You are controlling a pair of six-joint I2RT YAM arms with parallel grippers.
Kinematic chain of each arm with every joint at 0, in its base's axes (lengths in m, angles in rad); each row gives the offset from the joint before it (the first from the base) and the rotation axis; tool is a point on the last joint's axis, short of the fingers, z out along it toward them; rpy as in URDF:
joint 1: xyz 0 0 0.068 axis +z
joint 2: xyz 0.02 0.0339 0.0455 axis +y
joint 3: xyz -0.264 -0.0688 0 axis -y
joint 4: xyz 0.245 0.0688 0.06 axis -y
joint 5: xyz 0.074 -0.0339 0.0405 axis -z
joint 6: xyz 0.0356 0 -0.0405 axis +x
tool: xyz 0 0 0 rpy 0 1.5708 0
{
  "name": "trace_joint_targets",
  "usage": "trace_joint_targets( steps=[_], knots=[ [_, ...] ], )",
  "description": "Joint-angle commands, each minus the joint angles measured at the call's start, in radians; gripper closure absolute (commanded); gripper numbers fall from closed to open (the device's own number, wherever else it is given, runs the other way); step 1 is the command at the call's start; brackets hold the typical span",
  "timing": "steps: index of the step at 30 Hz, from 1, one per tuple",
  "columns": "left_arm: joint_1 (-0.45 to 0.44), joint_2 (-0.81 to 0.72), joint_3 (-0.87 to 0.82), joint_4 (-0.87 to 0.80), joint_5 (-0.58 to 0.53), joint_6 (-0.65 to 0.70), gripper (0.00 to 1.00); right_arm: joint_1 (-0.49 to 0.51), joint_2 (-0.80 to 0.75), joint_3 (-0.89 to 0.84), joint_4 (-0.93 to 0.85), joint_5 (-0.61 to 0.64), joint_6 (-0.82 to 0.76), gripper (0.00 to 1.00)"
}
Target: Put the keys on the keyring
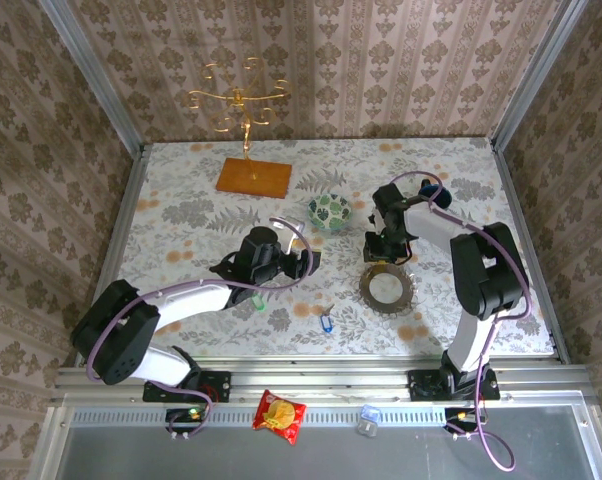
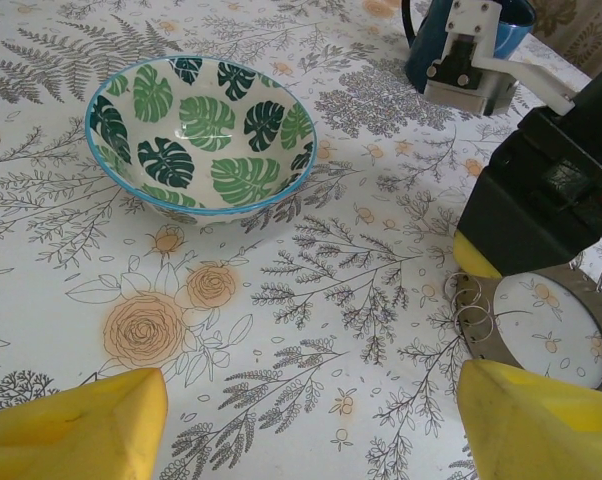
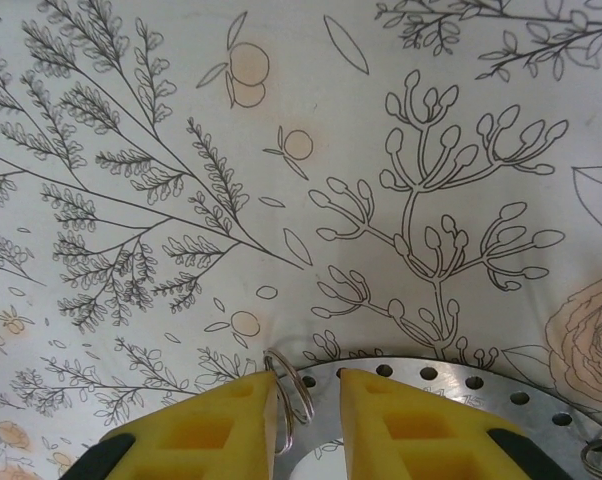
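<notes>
Yellow pads (image 3: 211,425) of the right end effector (image 3: 309,388) right up at the lens, parted by a narrow gap, straddling a small wire loop (image 3: 287,398) on the rim of the keyring (image 3: 461,385); loop against one pad, clear of the other, so slightly open rather than clamped. From above: right arm folded high at the elbow, forearm running away from its base, wrist bent sharply down, right end effector (image 1: 386,258) pointing at the table (image 1: 181,215) on the far edge of the keyring (image 1: 365,288). Over to the left arm: elbow low and out to the left, forearm stretched rightward across the middle of the table, left end effector (image 1: 303,262) spread wide, holding nothing, aimed toward the right arm. Through its wrist camera, bare floral cloth below, leaf-patterned bowl (image 2: 199,135) ahead to the left, keyring (image 2: 469,325) ahead to the right under the other arm's black body. Green key (image 1: 259,300) flat on the table just on the near side of the left wrist, blue key (image 1: 327,320) further right, between it and the keyring, both apart from the ring. Brown board (image 1: 254,176) and gold candelabra (image 1: 238,105) at the back, snack packet (image 1: 279,415) down on the front rail.
</notes>
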Motion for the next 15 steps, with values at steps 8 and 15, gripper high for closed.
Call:
trace_joint_targets(
  steps=[8,15],
  knots=[
    [-0.004,0.001,0.002,0.015,-0.003,-0.016,0.23,0.001,0.044,0.035,-0.037,-0.016,-0.037,0.79],
    [-0.005,-0.005,-0.002,0.008,-0.001,-0.018,0.23,0.004,0.063,0.044,-0.043,-0.019,-0.049,0.81]
  ],
)
